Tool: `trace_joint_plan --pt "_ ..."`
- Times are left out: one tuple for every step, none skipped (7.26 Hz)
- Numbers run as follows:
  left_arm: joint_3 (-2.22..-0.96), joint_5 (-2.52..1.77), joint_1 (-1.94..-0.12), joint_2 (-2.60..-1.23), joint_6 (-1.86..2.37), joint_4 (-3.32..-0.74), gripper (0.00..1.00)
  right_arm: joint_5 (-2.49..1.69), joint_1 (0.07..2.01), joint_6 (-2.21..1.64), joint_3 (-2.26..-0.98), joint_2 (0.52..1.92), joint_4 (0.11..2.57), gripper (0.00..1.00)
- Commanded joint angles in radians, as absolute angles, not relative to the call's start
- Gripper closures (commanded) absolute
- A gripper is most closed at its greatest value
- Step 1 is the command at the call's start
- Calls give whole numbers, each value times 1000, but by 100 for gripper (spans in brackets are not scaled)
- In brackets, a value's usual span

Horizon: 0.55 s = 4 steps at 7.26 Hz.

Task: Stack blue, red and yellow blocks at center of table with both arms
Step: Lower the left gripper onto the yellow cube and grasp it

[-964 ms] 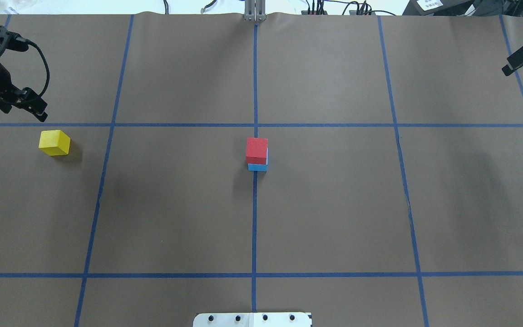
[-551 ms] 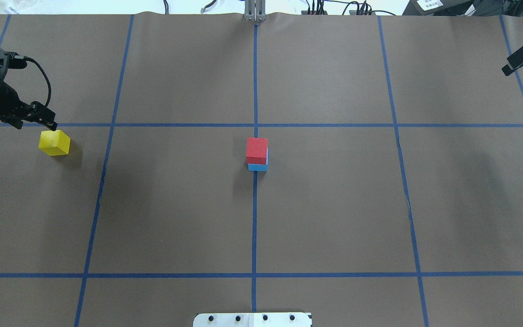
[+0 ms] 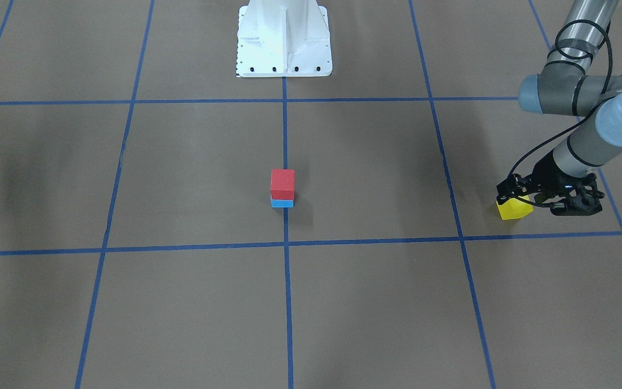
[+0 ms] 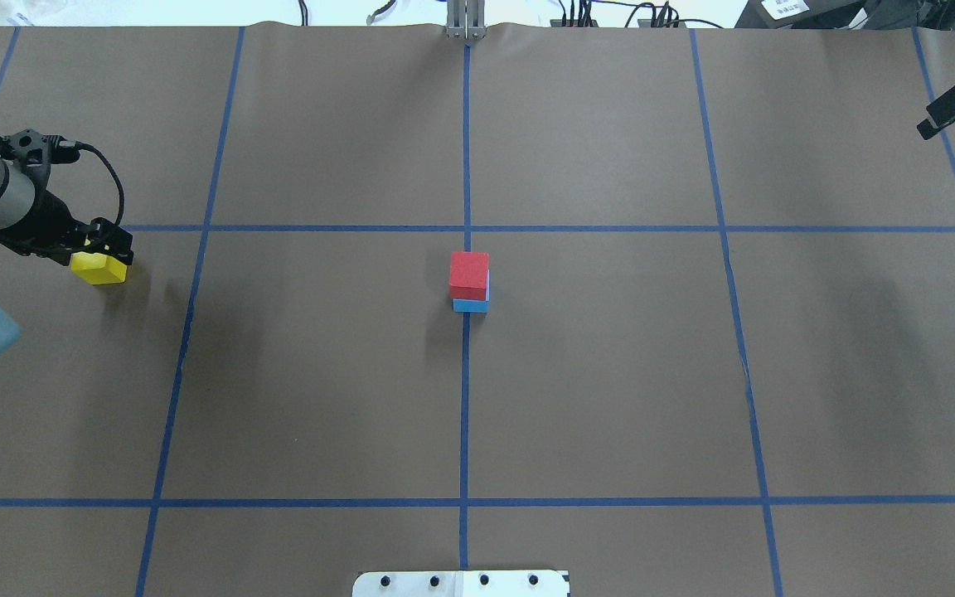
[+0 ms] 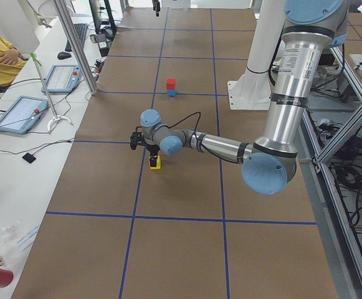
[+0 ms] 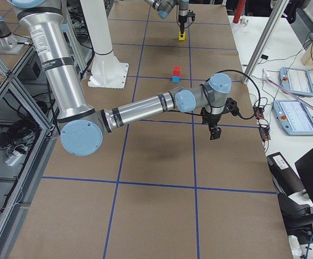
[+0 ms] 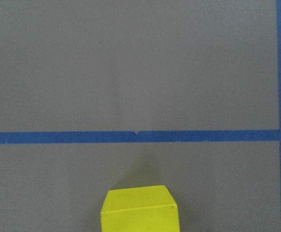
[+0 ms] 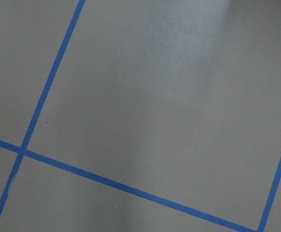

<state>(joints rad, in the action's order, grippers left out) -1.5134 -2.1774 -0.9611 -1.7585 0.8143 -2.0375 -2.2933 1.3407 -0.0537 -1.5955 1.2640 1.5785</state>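
A red block (image 4: 469,274) sits on a blue block (image 4: 470,305) at the table's centre, also in the front view (image 3: 282,183). A yellow block (image 4: 99,269) lies alone on the table at the far left. It also shows in the front view (image 3: 514,208) and at the bottom of the left wrist view (image 7: 140,209). My left gripper (image 4: 103,245) hangs directly over the yellow block and covers its far edge. It looks open, with its fingers to either side of the block's top. My right gripper (image 4: 928,126) hovers at the far right edge, empty. Its jaws are seen edge-on.
Blue tape lines divide the brown table cover (image 4: 610,373) into a grid. The robot's white base plate (image 4: 461,583) is at the near edge. Cables and a metal post (image 4: 465,21) stand along the far edge. The right wrist view shows only bare cover and tape.
My left gripper has moved right and toward the robot, coming down over the yellow block and now covering its far edge. The blocks and the right arm have not moved.
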Motion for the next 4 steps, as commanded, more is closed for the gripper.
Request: trace_joint_plan --pt "-1511 -2169 -953 -1758 805 -2037 31 -2293 1341 -54 -1594 1262 1578 0" --pt "-1511 -2169 -947 -1759 804 -2037 76 -2293 1341 -54 -1594 1262 1578 0" --pt "-1519 -2169 -945 -1764 801 -2037 100 -2293 1341 -54 -1594 1262 1578 0" --pt "-1554 -2181 -945 -1770 801 -2025 100 -2293 1341 -54 -1594 1264 1578 0"
